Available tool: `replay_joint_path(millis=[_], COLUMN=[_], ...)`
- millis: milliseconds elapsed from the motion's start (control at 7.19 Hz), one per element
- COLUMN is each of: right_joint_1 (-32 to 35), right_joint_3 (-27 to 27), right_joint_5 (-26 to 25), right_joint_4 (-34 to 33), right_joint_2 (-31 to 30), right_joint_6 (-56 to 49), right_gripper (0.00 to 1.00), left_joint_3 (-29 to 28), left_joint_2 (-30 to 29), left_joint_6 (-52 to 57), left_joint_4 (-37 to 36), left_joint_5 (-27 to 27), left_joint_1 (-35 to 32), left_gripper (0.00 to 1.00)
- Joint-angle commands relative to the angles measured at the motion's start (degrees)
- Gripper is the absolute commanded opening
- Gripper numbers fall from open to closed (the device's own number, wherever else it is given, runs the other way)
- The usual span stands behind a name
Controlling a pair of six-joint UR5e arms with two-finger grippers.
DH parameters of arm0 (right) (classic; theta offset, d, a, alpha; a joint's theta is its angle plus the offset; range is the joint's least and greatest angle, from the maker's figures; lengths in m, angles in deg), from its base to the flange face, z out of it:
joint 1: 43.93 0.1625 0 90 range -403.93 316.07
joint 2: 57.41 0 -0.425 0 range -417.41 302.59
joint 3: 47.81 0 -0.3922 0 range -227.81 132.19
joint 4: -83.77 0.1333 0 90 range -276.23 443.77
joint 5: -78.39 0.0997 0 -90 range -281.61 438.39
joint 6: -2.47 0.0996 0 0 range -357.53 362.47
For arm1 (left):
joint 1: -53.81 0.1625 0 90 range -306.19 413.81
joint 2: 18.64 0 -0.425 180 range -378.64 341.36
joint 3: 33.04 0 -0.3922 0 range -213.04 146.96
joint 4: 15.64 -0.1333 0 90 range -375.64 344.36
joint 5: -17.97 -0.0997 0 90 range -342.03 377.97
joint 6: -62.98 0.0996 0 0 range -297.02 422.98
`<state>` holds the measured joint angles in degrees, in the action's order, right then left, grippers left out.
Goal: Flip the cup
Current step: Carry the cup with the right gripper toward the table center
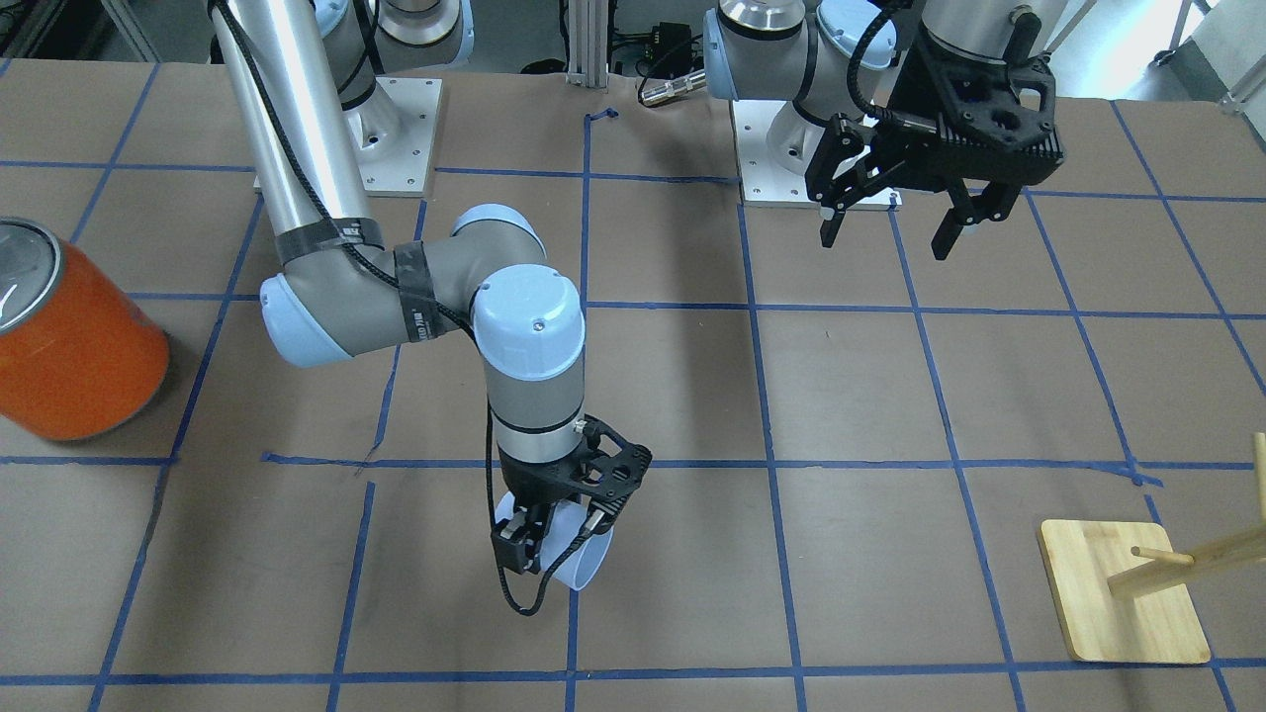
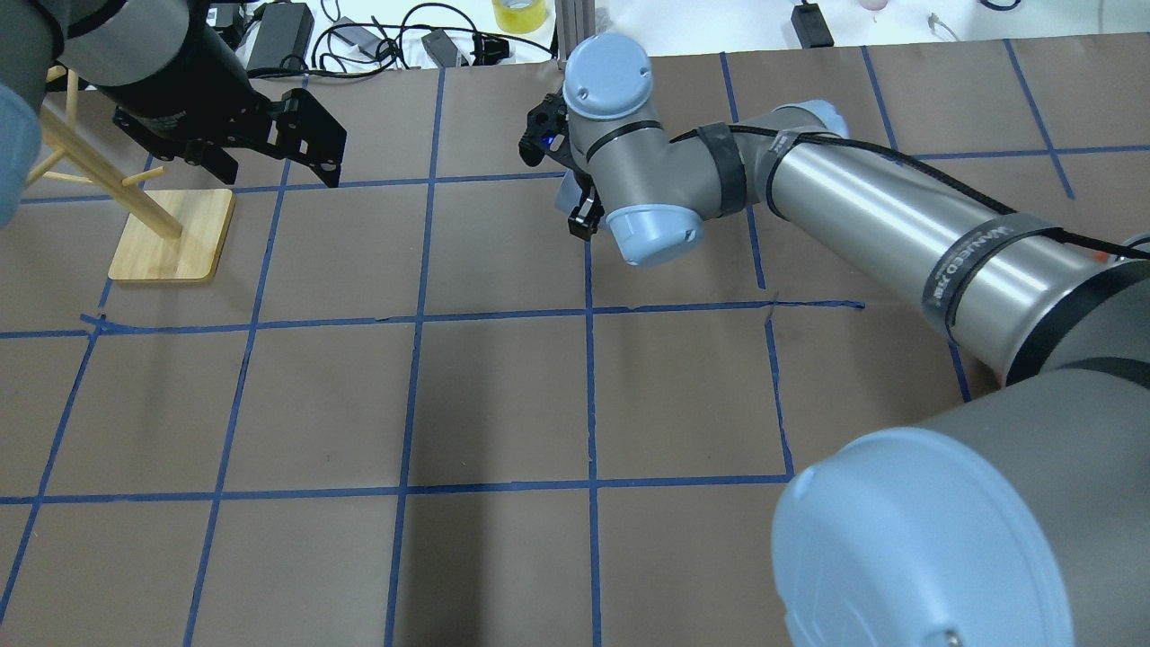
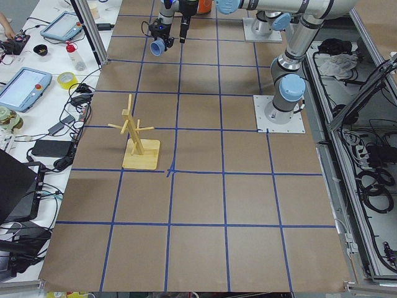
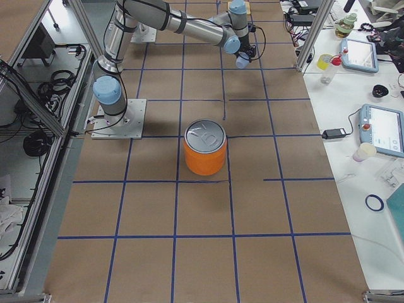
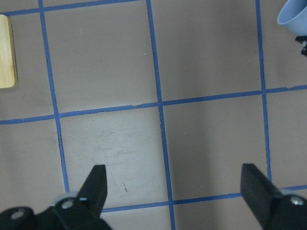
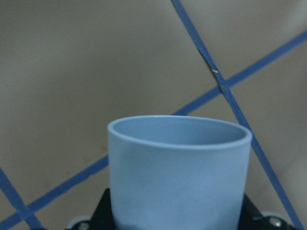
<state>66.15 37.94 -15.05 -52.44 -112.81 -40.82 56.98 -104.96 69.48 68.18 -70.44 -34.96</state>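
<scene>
The pale light-blue cup [image 1: 579, 562] is held in my right gripper [image 1: 554, 542], tilted with its open mouth pointing away from the wrist, low over the brown table near the front edge. In the right wrist view the cup [image 6: 177, 167] fills the lower middle, with the jaws pressed on its two sides. It shows as a sliver under the wrist in the overhead view [image 2: 564, 192], and its rim appears top right in the left wrist view [image 5: 293, 17]. My left gripper [image 1: 887, 242] is open and empty, raised above the table near its base; its fingers [image 5: 98, 184] stand wide apart.
A large orange can [image 1: 74, 346] with a silver top stands on the table on my right side. A wooden peg stand [image 1: 1123, 593] on a square base sits on my left side, also in the overhead view [image 2: 171, 234]. Blue tape lines grid the table.
</scene>
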Motion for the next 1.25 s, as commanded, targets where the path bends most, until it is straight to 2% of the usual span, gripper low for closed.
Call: replay_joint_path(millis=[0, 417, 557, 696, 835, 974, 1113], right_joint_1=[3.81, 5.75, 6.19, 6.2, 6.2, 6.2, 6.2], right_joint_3=[-0.06, 0.12, 0.12, 0.64, 0.64, 0.82, 0.82], right_joint_5=[2.12, 4.23, 4.23, 4.14, 4.23, 4.14, 4.23], right_joint_4=[-2.99, -4.75, -4.76, -4.67, -4.67, -4.76, -4.93], right_joint_2=[1.7, 3.99, 4.08, 4.17, 4.17, 4.17, 4.25], right_joint_6=[-5.97, -7.68, -13.34, -16.62, -16.65, -16.65, -16.65], right_gripper=[0.24, 0.24, 0.28, 0.37, 0.39, 0.6, 0.91], left_joint_3=[-0.01, -0.19, -0.19, -0.1, -0.19, -0.19, -0.28], left_joint_2=[0.01, 0.36, 0.45, 0.54, 0.89, 0.98, 0.98], left_joint_6=[0.0, 0.0, 0.0, 0.0, 0.0, 0.0, 0.0], left_joint_4=[0.03, 0.64, 0.73, 0.99, 3.35, 3.63, 3.63], left_joint_5=[-0.1, -0.36, -0.28, -0.45, -0.54, -0.54, -0.45], left_joint_1=[0.0, 0.0, 0.09, 0.0, 0.09, 0.09, 0.09], left_gripper=[1.0, 1.0, 1.0, 1.0, 1.0, 1.0, 1.0])
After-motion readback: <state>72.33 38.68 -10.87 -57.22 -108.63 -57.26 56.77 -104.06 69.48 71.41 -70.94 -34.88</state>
